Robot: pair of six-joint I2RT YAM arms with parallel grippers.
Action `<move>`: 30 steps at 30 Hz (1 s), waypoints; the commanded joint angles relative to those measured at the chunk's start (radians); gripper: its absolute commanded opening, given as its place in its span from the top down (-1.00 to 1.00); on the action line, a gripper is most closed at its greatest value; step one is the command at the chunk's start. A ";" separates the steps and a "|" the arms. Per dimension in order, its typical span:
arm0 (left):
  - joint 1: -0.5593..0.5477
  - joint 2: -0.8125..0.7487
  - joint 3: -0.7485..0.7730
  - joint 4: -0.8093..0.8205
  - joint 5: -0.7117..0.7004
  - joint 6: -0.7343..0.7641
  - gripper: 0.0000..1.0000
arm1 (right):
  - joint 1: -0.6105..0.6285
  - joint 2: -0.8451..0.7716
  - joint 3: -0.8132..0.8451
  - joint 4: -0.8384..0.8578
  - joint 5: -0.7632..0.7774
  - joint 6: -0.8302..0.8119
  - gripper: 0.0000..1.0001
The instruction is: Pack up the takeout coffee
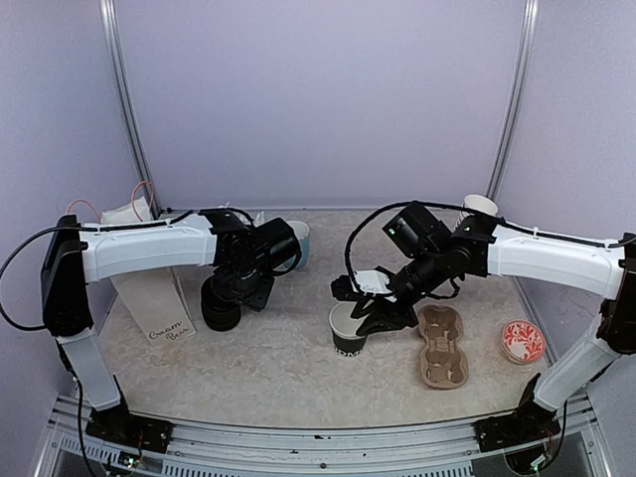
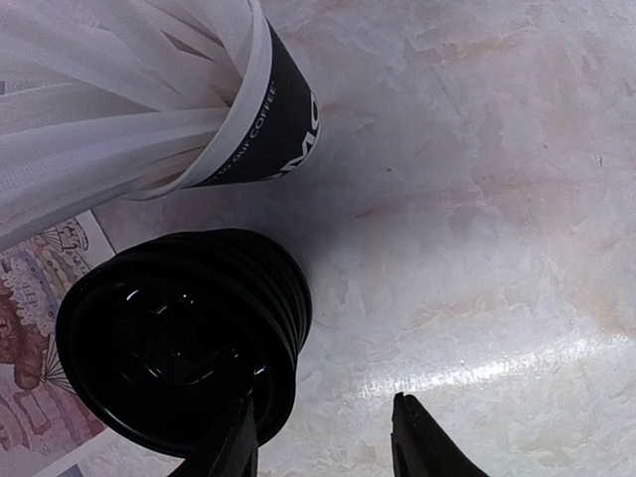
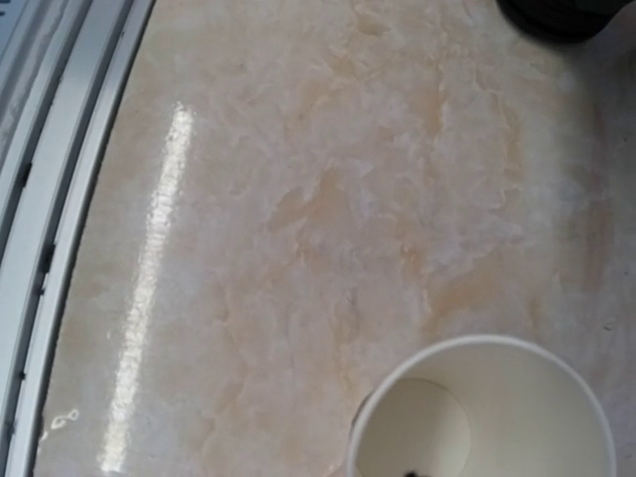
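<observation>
Lettering near the base of the lidless black takeout cup (image 1: 348, 336) is white but unreadable; cardboard carrier (image 1: 442, 346) at its 3 o'clock. Right gripper (image 1: 366, 304) hangs above it, fingers parted, empty. Left gripper (image 2: 323, 442), fingers apart, straddles the rim of the black lid stack (image 2: 179, 338); stick cup (image 2: 273, 119) at its 12 o'clock reads "OUR COFFEE"; bag (image 1: 159, 313) reads "Cream"

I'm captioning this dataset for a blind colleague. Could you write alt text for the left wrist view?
A stack of black plastic lids sits on a marbled beige table, the open left gripper at the bottom edge with one fingertip overlapping the stack's rim and the other over bare table. Behind it is a black cup full of white sticks.
</observation>
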 commanded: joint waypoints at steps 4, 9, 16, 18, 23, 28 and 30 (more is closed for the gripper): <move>0.018 0.032 -0.013 0.024 -0.027 -0.033 0.15 | -0.009 -0.014 -0.005 -0.009 -0.008 0.004 0.27; 0.029 0.051 -0.005 0.027 -0.042 -0.030 0.21 | -0.010 -0.012 -0.011 -0.008 -0.002 0.004 0.28; 0.039 0.058 -0.014 0.028 -0.055 -0.024 0.27 | -0.011 -0.004 -0.011 -0.006 -0.001 0.005 0.29; 0.041 0.056 -0.016 0.031 -0.053 -0.022 0.32 | -0.011 0.000 -0.010 -0.006 -0.001 0.004 0.29; 0.044 0.059 -0.019 0.030 -0.054 -0.025 0.43 | -0.011 0.011 -0.006 -0.008 0.004 0.001 0.30; 0.044 0.057 -0.018 0.027 -0.059 -0.028 0.51 | -0.011 0.010 -0.005 -0.010 0.004 0.001 0.30; 0.044 0.058 -0.015 0.020 -0.062 -0.028 0.53 | -0.011 0.010 -0.007 -0.009 0.005 0.001 0.31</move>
